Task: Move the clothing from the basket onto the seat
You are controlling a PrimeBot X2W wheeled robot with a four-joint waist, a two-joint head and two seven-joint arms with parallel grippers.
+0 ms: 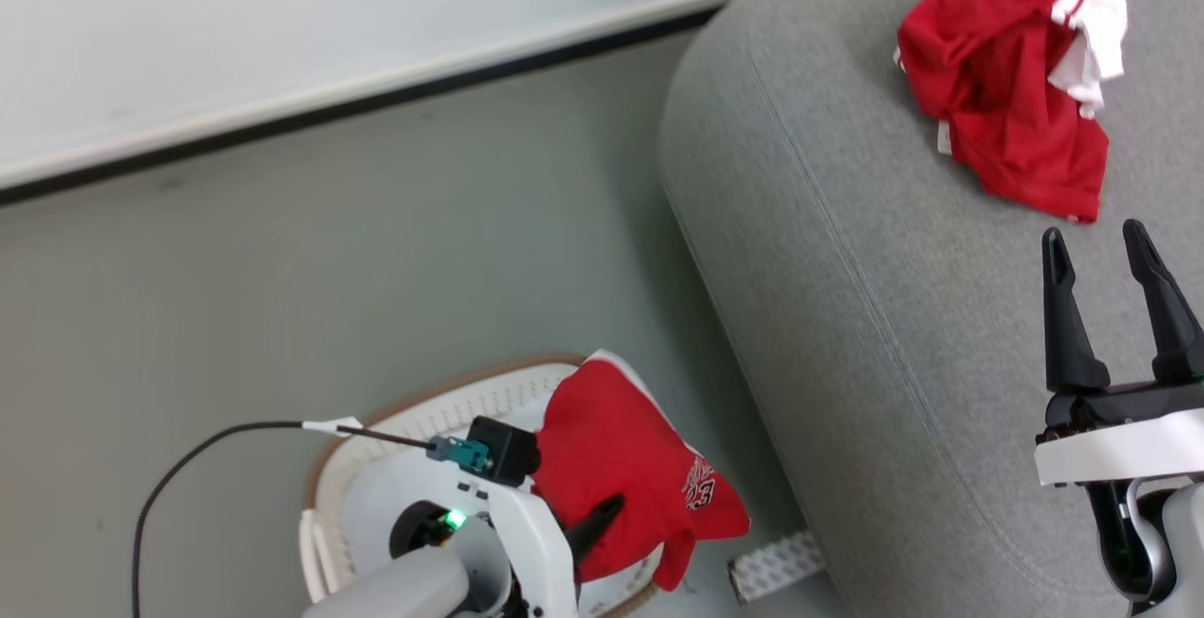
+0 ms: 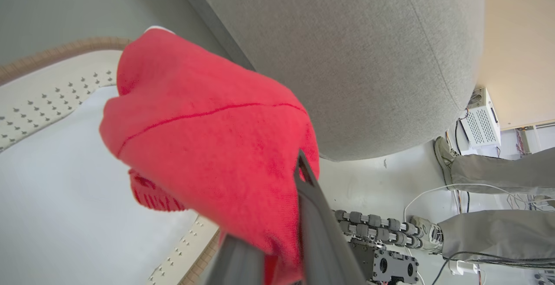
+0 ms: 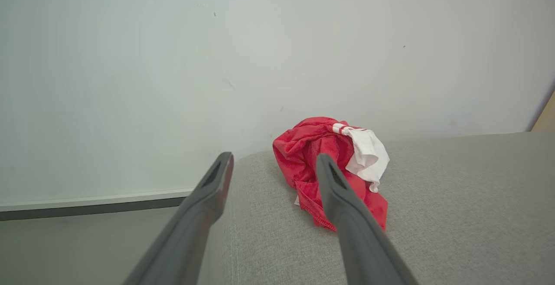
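1. The left gripper (image 1: pixel 602 515) is clamped on a red jersey (image 1: pixel 621 449). One dark finger lies across the cloth and the other is buried beneath it.
2. The bundle hangs over the basket (image 1: pixel 423 416) at the edge nearest the seat (image 1: pixel 847 317). Its lowest fold dangles by the rim, and I cannot tell whether it touches.
3. The right gripper (image 1: pixel 1093 234) hovers above the seat near its front edge, fingers spread wide with nothing between them.
4. The step in hand, as I judge it, is carrying the jersey across to the seat. It is best to lift straight up first so the trailing fold clears the rim. Otherwise it may snag or tug the light basket.
5. The seat's side bulges in a tall rounded curve, so the arm should rise above that before crossing. Release well in from the rounded edge, where limp cloth could slide off.
6. A second red garment (image 1: pixel 1011 82), with white striped trim, lies crumpled toward the seat's far side, well in from the edge. That is a sensible spot to drop beside.
7. The jersey is soft, limp knit with a stitched seam and a white printed emblem, and it sags shapelessly.
8. The basket is rigid white plastic with small perforations, rounded corners and a brown rim band.
9. The seat is coarse grey woven upholstery with a seam along its edge, and probably grippy enough to hold cloth.
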